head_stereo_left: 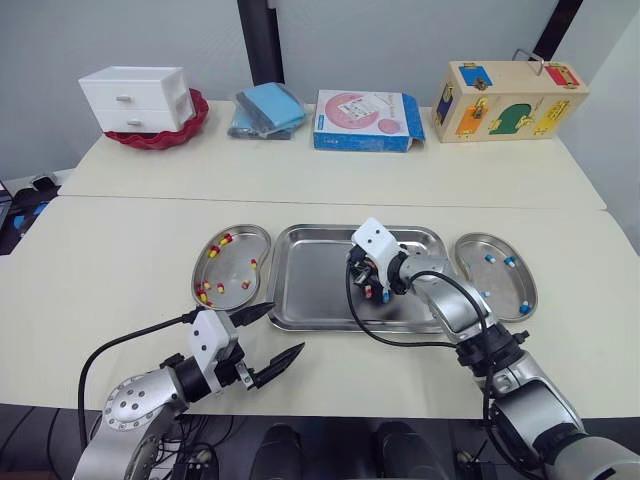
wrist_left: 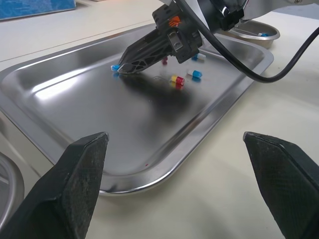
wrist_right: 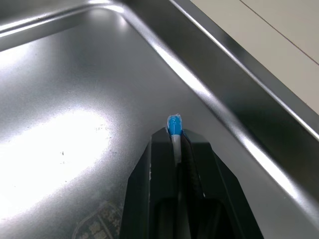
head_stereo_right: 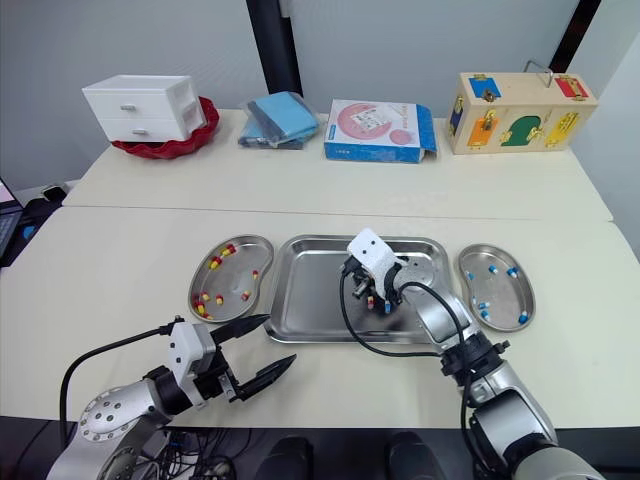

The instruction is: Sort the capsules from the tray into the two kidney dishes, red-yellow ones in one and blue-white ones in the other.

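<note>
Right wrist view: my right end effector (wrist_right: 175, 135), black fingers pinched on one blue-white capsule (wrist_right: 174, 125), its tip protruding, above the mirror-bright steel tray (wrist_right: 60, 64) beside its raised rim. Left wrist view adds: a glossy red-yellow capsule (wrist_left: 177, 80) and loose blue-white capsules (wrist_left: 194, 74) on the tray floor. Head view: my left end effector (head_stereo_left: 285, 328), fingers spread, over the matte counter (head_stereo_left: 120, 260).

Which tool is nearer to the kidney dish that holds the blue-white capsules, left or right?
Right. The right tool is over the tray next to that kidney dish, shut on a blue-white capsule. The left tool hovers off the tray's near left corner, farther away.
</note>
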You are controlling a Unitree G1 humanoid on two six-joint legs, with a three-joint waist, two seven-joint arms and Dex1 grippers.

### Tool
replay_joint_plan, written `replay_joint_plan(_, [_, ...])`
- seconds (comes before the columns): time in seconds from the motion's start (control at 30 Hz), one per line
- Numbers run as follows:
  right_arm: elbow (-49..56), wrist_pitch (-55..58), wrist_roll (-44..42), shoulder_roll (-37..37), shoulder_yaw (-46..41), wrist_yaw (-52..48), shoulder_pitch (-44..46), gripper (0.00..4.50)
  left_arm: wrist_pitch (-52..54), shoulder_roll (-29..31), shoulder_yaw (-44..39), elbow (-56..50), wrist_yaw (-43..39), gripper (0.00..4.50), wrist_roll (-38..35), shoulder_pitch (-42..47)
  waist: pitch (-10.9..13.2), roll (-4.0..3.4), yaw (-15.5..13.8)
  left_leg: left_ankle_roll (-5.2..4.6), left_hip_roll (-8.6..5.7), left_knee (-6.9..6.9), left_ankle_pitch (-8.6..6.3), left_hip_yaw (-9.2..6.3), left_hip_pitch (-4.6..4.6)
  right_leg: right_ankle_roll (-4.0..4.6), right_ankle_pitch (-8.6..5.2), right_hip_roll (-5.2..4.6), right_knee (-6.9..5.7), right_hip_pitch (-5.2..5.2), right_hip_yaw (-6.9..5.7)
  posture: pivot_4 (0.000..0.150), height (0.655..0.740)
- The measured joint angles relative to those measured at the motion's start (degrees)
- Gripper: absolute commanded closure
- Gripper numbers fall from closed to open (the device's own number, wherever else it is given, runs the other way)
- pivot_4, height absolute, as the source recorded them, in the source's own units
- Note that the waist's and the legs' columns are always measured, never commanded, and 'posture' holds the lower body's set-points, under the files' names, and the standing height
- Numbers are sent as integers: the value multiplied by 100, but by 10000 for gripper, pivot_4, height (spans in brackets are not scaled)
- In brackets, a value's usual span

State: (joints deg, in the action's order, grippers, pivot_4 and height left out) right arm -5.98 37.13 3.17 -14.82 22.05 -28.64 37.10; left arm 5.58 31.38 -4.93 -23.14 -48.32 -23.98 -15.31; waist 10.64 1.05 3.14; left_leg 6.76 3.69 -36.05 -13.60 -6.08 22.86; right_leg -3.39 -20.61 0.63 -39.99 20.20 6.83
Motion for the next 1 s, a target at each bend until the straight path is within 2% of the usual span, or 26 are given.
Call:
replay_joint_plan(0.1, [256,-99,45,-135,3,-22,-188,44847,32,93,-2,0,-118,0,-111,27,1,-1,-2,0,0,0,0,0,3,0,0,0,2,2,1,1500,7400])
replay_joint_plan(0.23, [1519,-89,-85,-587,-272,-230,-900,44847,151,344,24,28,-481,0,-296,163,6,-9,-35,0,-2,2,0,-1,9,-1,0,-2,6,4,-1,1500,7400])
replay_joint_plan(0.33, [2681,31,-424,-1007,-875,-410,-1686,44847,-39,340,64,84,-854,0,-403,331,6,-10,-70,0,-3,2,0,-1,9,-1,-1,-2,8,1,-1,1500,7400])
replay_joint_plan(0.4, [3443,194,-771,-1169,-1572,-473,-2451,44847,-323,262,65,155,-1209,0,-531,406,6,-10,-93,0,-2,3,0,0,7,-1,-1,-2,9,-1,-1,1500,7400])
replay_joint_plan(0.53, [4239,466,-1256,-1160,-2666,-436,-3379,44847,-748,88,90,340,-1618,0,-639,546,6,-10,-75,0,-1,2,0,3,2,-1,-1,0,6,-3,2,1500,7400])
replay_joint_plan(0.73, [4620,688,-1504,-1127,-3739,-113,-4282,44847,-1137,-221,211,565,-1883,0,-736,726,5,-10,-49,-1,-1,2,0,6,-1,-1,-1,1,5,-5,6,1500,7400])
replay_joint_plan(0.97, [4334,729,-1503,-1040,-4112,410,-4505,44847,-1460,-266,231,834,-2137,0,-735,711,5,-10,-25,0,-2,1,0,6,0,-1,-1,1,6,-5,7,1500,7400])
replay_joint_plan(1.0, [4249,713,-1520,-963,-4174,514,-4501,41774,-1508,-271,231,836,-2161,0,-735,711,5,-10,-24,0,-2,2,0,5,0,-1,-1,1,6,-6,7,1500,7400])
